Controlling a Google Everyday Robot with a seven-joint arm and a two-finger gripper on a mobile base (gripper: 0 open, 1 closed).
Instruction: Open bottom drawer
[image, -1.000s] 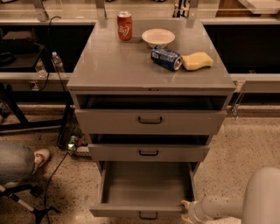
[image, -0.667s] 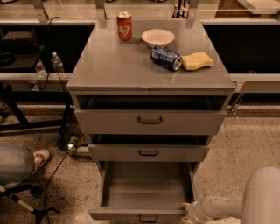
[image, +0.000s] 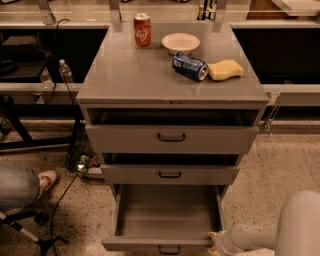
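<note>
Barely changed: bottom drawer stands open

Nearest, the pincer (image: 214, 240) sits at the front right corner of the bottom drawer (image: 167, 215), as a second ago; I cannot tell its grip. The drawer stays pulled out toward the camera, its front panel running left to right, beneath the middle drawer (image: 170, 174).

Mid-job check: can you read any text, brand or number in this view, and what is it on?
Nothing can be quoted.
Red can: white script, too blurred to read.
Blue can, on its side: pale print, too blurred to read.
Bottom drawer, pulled out: no text visible.
End effector, by that drawer's right front corner: no marking visible.
</note>
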